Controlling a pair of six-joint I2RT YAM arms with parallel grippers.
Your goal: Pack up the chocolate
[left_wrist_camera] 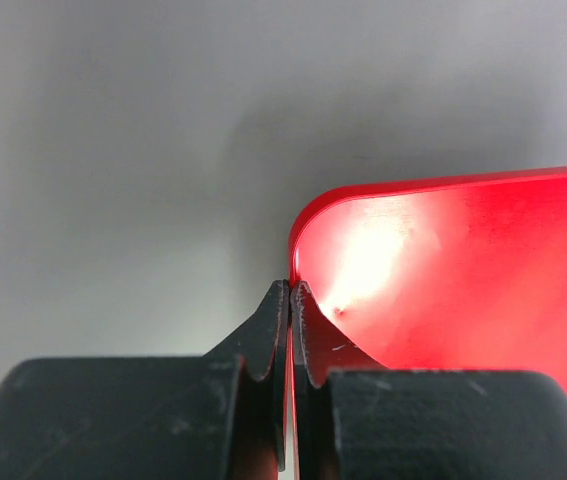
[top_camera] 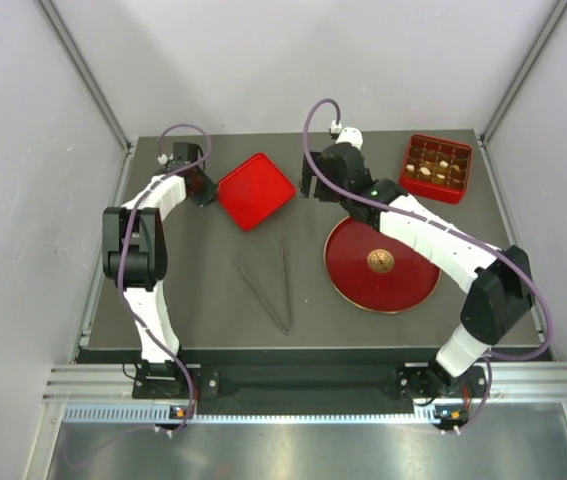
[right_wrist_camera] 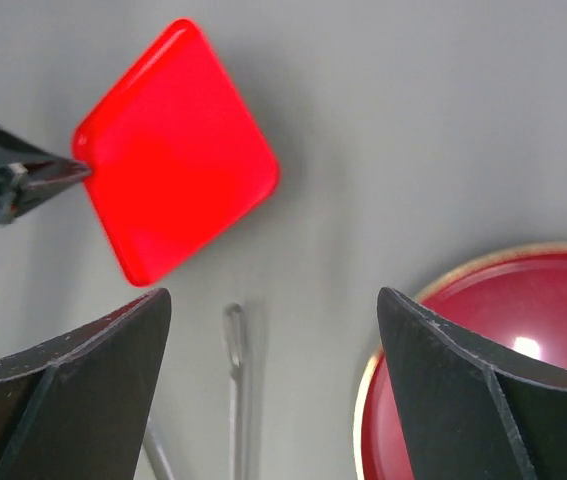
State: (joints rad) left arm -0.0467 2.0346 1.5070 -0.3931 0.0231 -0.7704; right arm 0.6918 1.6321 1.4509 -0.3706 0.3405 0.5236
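Left end effector (left_wrist_camera: pixel 290 292) is clamped on a corner of the stiff, slick red lid (left_wrist_camera: pixel 443 270), the right end effector (right_wrist_camera: pixel 273 295) is held wide open and empty, and the chocolate (top_camera: pixel 437 165), judged light, fragile and best pinched gently by its sides, is seated in the compartmented box (top_camera: pixel 430 193).

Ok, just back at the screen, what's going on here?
The left gripper is shut on a corner of the red square lid. The right gripper hangs open above the table between lid and round red plate, holding nothing. The chocolates sit in the red compartment box at the far right; the metal tongs lie untouched mid-table.
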